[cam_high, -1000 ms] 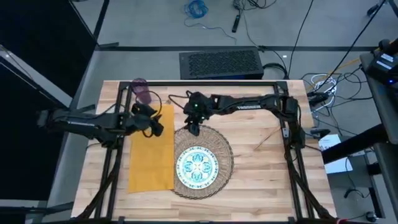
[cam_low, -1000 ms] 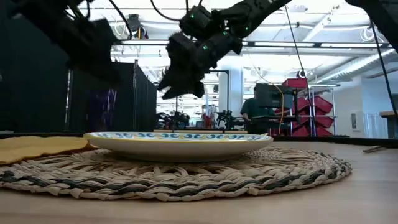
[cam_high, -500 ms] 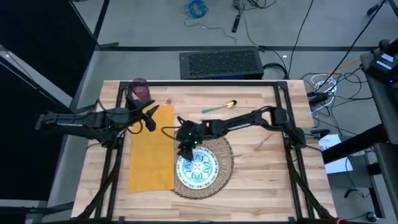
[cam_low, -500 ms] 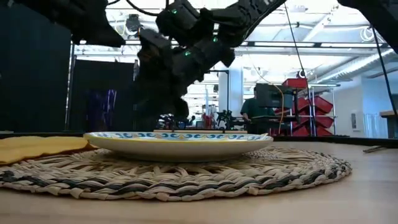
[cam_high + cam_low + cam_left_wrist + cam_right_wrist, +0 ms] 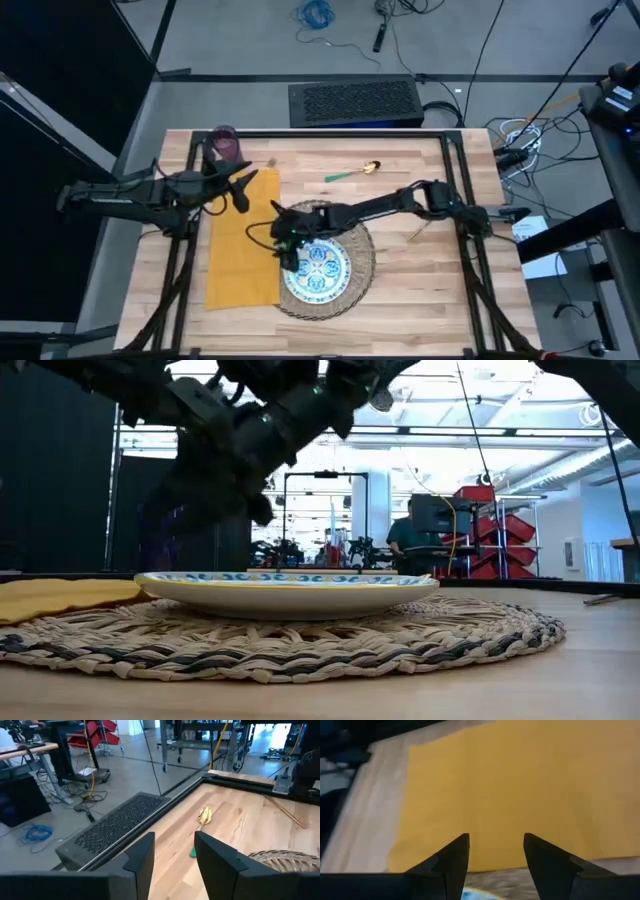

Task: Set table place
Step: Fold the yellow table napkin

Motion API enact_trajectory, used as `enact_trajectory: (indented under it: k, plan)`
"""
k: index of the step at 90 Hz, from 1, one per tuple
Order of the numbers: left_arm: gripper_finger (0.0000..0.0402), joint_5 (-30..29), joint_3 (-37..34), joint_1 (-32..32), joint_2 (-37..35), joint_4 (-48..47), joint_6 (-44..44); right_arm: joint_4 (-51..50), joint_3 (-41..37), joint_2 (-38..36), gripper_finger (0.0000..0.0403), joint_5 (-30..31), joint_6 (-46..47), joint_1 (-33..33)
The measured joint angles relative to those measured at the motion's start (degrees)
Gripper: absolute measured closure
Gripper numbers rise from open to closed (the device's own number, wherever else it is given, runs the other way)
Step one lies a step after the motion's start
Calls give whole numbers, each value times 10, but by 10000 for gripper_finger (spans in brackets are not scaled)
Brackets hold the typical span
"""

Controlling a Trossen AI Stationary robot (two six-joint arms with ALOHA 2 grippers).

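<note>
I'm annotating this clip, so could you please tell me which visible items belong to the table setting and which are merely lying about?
Table setting:
placemat
plate
napkin
spoon
purple cup

Lying about:
thin stick, on the table
black mat, blue cable coil, on the floor

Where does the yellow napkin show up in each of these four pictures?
High view: the yellow napkin lies left of the placemat.
Low view: a thin yellow strip at the left edge.
Left wrist view: not in it.
Right wrist view: it fills most of the picture.
Shared landmark: the placemat.
</note>
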Motion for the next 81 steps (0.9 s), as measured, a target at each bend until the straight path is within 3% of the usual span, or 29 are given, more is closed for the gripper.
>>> enact_trajectory:
  k: [41,71,81]
  plan:
    - [277,3,0,0,0,-2,1,-10,0,1,227,11,-45,-115]
    - [277,3,0,0,0,-5,13,64,1,12,227,-25,-43,-176]
    - [277,3,0,0,0,-4,13,83,14,37,227,-69,-21,-198]
